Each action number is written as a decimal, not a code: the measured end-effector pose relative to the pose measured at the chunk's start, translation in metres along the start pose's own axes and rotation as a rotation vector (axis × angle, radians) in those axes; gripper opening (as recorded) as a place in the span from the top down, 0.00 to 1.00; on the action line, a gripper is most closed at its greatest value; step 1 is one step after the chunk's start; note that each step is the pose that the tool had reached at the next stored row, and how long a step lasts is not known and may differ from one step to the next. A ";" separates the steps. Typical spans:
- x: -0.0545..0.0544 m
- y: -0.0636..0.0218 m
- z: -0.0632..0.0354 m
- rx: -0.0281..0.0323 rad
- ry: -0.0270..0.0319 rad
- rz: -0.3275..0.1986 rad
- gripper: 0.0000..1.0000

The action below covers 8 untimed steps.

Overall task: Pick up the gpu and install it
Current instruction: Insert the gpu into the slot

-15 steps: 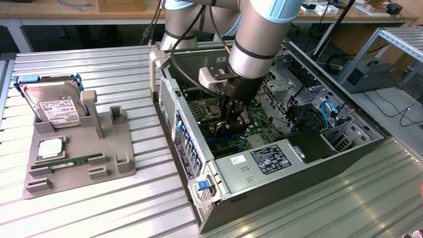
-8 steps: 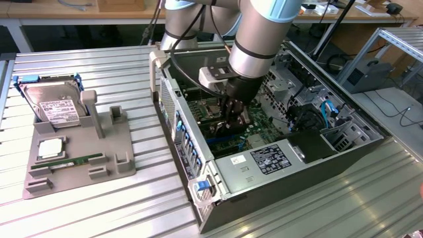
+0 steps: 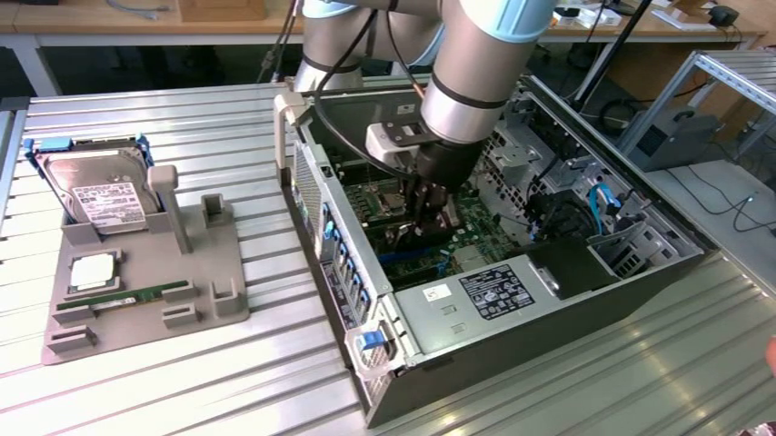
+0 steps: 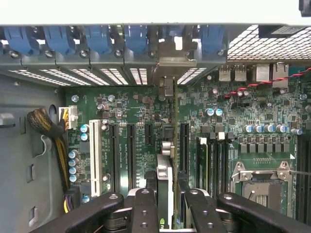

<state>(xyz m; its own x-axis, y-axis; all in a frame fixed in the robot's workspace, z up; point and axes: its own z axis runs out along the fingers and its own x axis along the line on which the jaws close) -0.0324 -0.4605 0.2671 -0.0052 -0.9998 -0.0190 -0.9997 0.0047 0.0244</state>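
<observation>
Wrist view: gripper (image 4: 165, 204) nearest the lens, its dark fingers (image 4: 145, 208) clamped on either side of the gpu (image 4: 165, 160). The card is seen edge-on, standing upright between the pads. Its long axis runs straight away from the gripper toward the case's rear slot openings. Its silver bracket (image 4: 171, 60) at the far end sits against that rear panel, among the blue slot latches (image 4: 135, 39). Directly beneath the card's edge lies the motherboard (image 4: 243, 111); the card appears parallel to the black expansion slots (image 4: 130, 155) alongside it. Whether the edge is seated, I cannot tell.

Exterior view: arm reaches down into the open computer case (image 3: 485, 300), gripper (image 3: 427, 213) deep over the board. Off the exterior view's left, hard drive (image 3: 104, 186) rests on the grey fixture tray (image 3: 145, 300).
</observation>
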 end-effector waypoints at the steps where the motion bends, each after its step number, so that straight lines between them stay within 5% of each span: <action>1: 0.000 0.0000 0.0003 -0.0001 0.0001 0.000 0.73; 8: 0.000 -0.0029 0.0007 0.0000 -0.0001 0.000 0.73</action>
<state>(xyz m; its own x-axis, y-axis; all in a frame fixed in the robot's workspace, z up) -0.0296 -0.4605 0.2663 -0.0052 -0.9998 -0.0191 -0.9997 0.0047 0.0244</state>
